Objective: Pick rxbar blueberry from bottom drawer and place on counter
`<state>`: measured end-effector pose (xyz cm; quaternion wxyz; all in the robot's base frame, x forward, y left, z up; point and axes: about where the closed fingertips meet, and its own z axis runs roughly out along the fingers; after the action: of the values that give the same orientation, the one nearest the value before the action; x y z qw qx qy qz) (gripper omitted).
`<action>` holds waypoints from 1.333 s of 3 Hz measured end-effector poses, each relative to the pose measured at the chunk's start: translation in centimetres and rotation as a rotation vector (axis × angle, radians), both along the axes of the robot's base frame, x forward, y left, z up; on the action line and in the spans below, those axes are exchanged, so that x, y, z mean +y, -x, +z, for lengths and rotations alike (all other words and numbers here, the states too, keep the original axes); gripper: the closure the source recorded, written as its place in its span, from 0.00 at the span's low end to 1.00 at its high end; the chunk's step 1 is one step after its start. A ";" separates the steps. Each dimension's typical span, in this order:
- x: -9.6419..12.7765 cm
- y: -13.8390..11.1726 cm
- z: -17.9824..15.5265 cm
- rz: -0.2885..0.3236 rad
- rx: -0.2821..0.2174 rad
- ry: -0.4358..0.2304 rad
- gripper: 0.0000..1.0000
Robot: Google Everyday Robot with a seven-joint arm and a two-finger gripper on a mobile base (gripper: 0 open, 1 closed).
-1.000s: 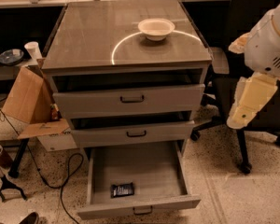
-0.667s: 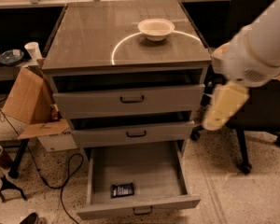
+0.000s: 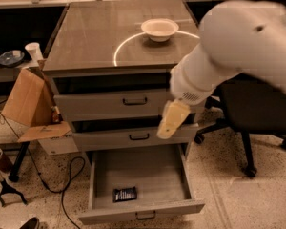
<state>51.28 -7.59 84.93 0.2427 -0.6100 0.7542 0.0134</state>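
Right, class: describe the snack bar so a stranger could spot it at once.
Find the grey three-drawer cabinet; its bottom drawer is pulled open, below the end effector hanging by the middle drawer. On that drawer's floor, front left, lies the rxbar blueberry: the only item inside, flat, dark-wrapped.

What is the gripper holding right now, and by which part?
Nothing: the gripper hangs before the middle drawer front, while the rxbar blueberry lies flat in the open bottom drawer, untouched.

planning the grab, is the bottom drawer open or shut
Open: the bottom drawer is pulled out, rxbar blueberry inside. The gripper hangs by the middle drawer.
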 end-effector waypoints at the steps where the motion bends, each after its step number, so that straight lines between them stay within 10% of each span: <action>1: 6.7 0.2 -7.3 0.102 0.048 -0.054 0.00; 4: 22.5 1.8 -17.2 0.432 -0.023 -0.012 0.00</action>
<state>49.49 14.90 67.75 0.2465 -0.7561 0.6031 0.0625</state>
